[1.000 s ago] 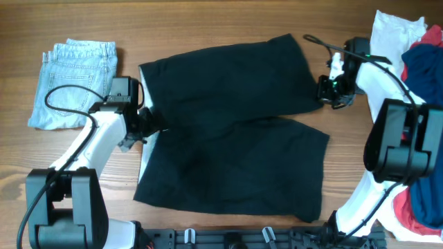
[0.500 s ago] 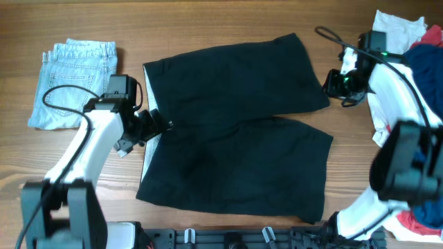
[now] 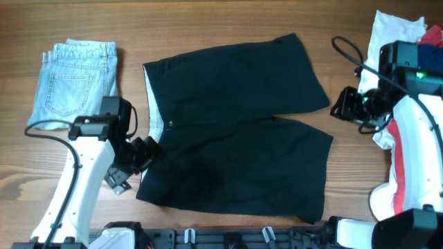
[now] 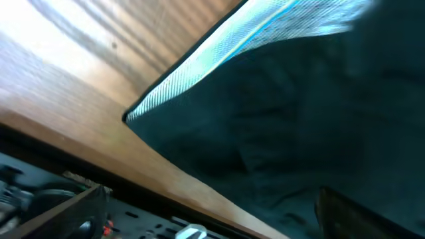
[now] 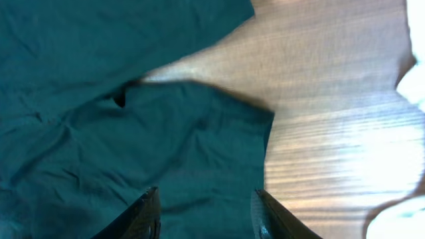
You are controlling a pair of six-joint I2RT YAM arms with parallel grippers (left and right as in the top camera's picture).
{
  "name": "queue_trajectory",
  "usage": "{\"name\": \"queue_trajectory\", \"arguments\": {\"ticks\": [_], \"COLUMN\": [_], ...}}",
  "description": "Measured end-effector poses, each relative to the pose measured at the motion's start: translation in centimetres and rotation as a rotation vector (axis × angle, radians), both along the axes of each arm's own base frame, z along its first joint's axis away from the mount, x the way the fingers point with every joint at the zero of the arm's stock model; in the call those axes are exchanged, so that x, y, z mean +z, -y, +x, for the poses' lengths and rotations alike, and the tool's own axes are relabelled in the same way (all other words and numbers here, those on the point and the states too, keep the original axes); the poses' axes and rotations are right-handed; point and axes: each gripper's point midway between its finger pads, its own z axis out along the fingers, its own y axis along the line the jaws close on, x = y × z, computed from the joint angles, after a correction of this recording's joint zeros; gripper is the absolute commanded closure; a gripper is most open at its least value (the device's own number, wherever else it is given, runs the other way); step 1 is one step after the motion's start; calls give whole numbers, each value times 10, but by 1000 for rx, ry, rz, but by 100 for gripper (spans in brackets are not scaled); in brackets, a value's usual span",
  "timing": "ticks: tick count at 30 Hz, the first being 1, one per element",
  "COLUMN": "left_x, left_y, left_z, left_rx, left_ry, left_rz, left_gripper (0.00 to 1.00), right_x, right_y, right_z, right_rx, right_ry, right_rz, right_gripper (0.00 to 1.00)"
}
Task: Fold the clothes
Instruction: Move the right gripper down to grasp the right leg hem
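Partly done, I judge: the light-blue denim shorts (image 3: 73, 83) lie folded at the far left of the table (image 3: 208, 21), but the black shorts (image 3: 235, 124) lie spread flat mid-table, pale waistband lining leftward, and a heap of white, red and navy garments (image 3: 394, 31) waits at the right edge. My left gripper (image 3: 138, 155) hovers at the waistband's near corner, my right gripper (image 3: 344, 105) just off the far leg's hem, both with fingers apart, empty. I read no brand or writing

Black shorts (image 3: 235, 131) flat on table (image 3: 208, 21)
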Motion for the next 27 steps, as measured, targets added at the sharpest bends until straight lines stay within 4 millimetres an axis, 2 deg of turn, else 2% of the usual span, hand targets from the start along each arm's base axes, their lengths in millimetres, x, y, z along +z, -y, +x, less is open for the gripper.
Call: {"name": "queue_trajectory", "arguments": {"ticks": [5, 9, 15, 23, 24, 27], "left_x": [-29, -37, -55, -87, -88, -88], "left_y": [4, 6, 5, 4, 4, 4], "left_z": [-26, -38, -43, -55, -56, -52], "left_rx": [82, 104, 170, 279, 292, 312], "left_ry": [-71, -71, -34, -39, -42, -32], "left_rz": [-15, -22, -14, 2, 3, 2], "left_gripper": [0, 0, 2, 20, 26, 54], "right_x": [-17, -31, -43, -42, -42, -41], "right_y": [-5, -10, -19, -24, -24, -27], "right_z": [-32, -55, -68, -67, -67, -68], "right_rx": [-30, -60, -81, -85, -84, -83], "right_ry": [-45, -75, -75, -71, -74, -75], "right_rz": [11, 24, 70, 100, 102, 118], "right_gripper": [55, 55, 55, 55, 55, 55]}}
